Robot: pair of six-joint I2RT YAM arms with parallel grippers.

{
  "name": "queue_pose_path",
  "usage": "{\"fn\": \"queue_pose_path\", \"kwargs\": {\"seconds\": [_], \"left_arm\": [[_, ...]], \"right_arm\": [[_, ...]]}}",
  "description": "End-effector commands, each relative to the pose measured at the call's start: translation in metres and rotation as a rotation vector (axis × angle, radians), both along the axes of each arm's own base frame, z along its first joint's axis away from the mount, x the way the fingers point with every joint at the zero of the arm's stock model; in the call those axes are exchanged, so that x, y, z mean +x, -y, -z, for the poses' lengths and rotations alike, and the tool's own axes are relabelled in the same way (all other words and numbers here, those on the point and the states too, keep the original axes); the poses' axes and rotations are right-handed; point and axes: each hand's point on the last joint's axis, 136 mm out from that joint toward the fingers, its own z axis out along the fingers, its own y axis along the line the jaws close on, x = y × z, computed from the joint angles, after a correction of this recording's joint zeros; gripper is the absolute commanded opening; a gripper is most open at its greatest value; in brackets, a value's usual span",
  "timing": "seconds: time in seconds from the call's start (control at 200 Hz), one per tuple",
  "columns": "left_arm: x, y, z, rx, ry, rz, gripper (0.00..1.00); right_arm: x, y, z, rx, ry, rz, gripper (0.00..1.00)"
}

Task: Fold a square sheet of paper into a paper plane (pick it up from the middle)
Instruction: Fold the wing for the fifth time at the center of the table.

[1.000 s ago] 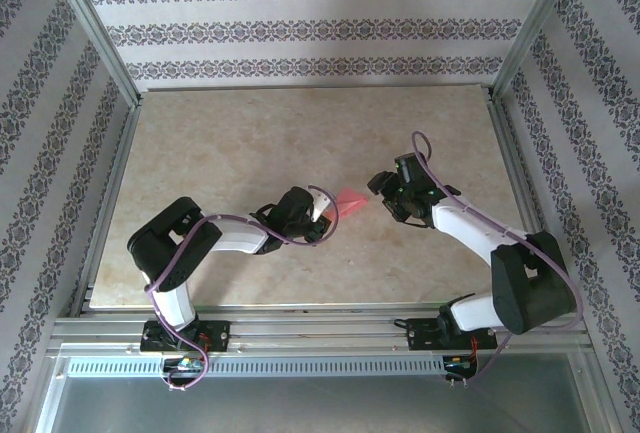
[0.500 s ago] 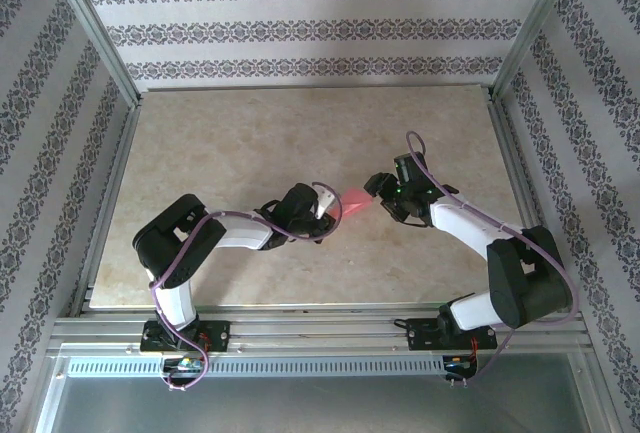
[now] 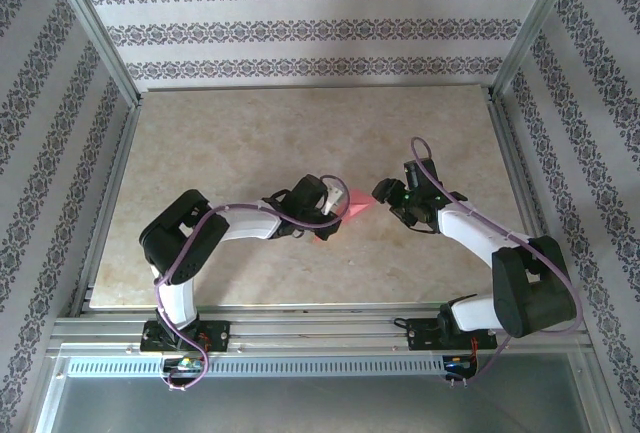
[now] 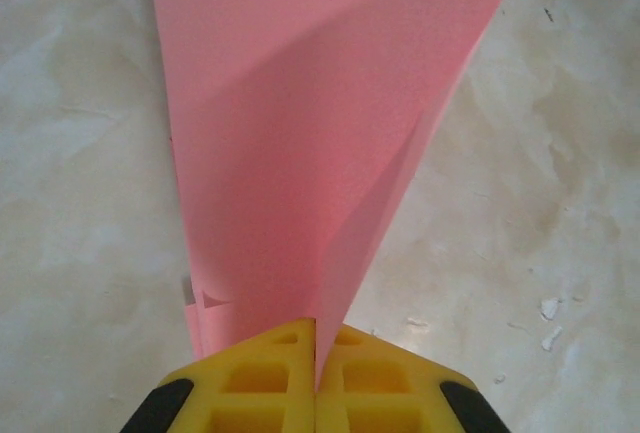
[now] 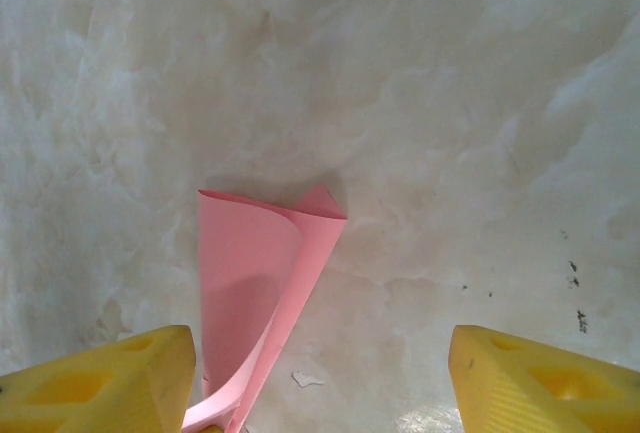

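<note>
Nearest, clamped shut on the square sheet of paper [image 4: 300, 133]: the left gripper [image 4: 316, 373]. Beyond, curls loosely over the table [image 3: 250, 133]. Farther, facing it, fingers spread wide and empty: the right gripper [image 3: 385, 193]. Looks light, floppy, easily creased; best pinched at a folded edge.

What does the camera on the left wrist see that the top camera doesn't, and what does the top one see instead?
Left wrist camera: a close look at the left claw pinched shut on the pink paper, which curls open like a cone above the table.
Top camera: both arms whole, the right claw facing the paper from the other side, the table's edges and the patterned walls.
Both: the pink paper held by the left claw over the marble table.
</note>
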Motion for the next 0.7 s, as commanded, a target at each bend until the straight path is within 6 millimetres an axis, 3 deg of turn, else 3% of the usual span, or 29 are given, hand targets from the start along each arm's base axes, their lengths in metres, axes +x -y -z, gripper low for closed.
{"fn": "queue_pose_path", "kwargs": {"seconds": [0.0, 0.27, 0.695], "left_arm": [[-0.006, -0.001, 0.008, 0.011, -0.103, -0.009, 0.05], [-0.003, -0.003, 0.007, -0.012, -0.177, -0.047, 0.03], [-0.003, -0.005, 0.013, -0.001, -0.196, -0.061, 0.06]], "right_arm": [[-0.002, -0.001, -0.003, 0.003, 0.022, -0.027, 0.68], [-0.006, -0.013, 0.006, 0.025, 0.001, -0.109, 0.64], [-0.026, -0.040, 0.025, -0.090, -0.052, -0.286, 0.62]]}}
